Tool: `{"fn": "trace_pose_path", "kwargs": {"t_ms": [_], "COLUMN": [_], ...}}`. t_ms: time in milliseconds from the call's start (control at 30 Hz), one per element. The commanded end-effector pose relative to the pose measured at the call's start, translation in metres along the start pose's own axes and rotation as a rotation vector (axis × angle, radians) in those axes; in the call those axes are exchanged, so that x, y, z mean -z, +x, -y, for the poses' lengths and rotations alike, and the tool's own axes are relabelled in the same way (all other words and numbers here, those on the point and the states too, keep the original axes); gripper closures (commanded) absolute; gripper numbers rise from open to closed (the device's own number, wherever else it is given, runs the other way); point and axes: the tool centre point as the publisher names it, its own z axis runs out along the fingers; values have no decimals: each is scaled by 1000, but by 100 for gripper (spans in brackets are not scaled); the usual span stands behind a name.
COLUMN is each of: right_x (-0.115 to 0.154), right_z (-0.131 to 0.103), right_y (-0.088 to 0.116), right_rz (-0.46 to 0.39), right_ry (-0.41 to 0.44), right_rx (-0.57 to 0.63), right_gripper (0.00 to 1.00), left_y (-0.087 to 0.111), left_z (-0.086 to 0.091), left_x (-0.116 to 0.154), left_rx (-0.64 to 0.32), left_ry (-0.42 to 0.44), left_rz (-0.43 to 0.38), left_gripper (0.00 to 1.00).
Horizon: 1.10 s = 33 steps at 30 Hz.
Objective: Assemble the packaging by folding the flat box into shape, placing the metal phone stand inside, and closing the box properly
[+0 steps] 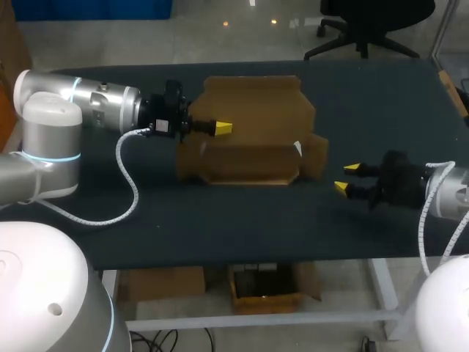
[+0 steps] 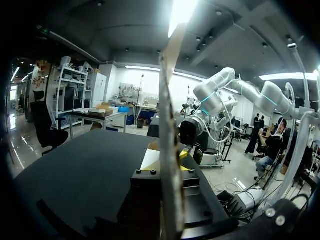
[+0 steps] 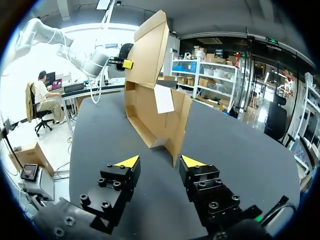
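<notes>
**A:** Where is the box?

**B:** The box (image 1: pixel 253 139) is mid-surface (image 1: pixel 366 95), a bit toward the far side. It's half folded, with a low near wall, side flaps up and a tall panel (image 3: pixel 147 47) raised on the far side. A white slip (image 1: pixel 298 149) shows at its right end.

**A:** And the left claw?

**B:** I have the left claw (image 1: pixel 222 129) in from the left, clamped on that panel. From its wrist I see the cardboard edge (image 2: pixel 170 150) running up between the fingers, pinched from both sides.

**A:** The right one?

**B:** My right claw (image 1: pixel 346 178) is just right of the box, on the near side and low over the surface. Its fingers are apart and grip nothing. The right flap (image 3: pixel 177 125) stands just ahead of it, not touching.
</notes>
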Motion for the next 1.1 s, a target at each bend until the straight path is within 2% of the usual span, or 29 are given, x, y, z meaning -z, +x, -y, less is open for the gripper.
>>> {"fn": "trace_pose_path", "kwargs": {"t_ms": [33, 400, 800, 1100], "right_x": [-17, -49, -67, -77], "right_z": [3, -6, -14, -16], "right_y": [-14, -27, -32, -32], "right_rz": [-16, -25, -8, 9], "right_ry": [-15, -40, -57, -63], "right_rx": [-6, -15, -36, -52], "right_gripper": [51, 51, 55, 82], "left_y": [-1, -1, -1, -1], "left_z": [-4, -4, -4, -4], "left_x": [-2, -2, -2, -2], "left_rx": [-1, -1, -1, -1], "left_ry": [1, 1, 1, 1], "left_rz": [-1, -1, -1, -1], "left_gripper": [100, 100, 100, 100]}}
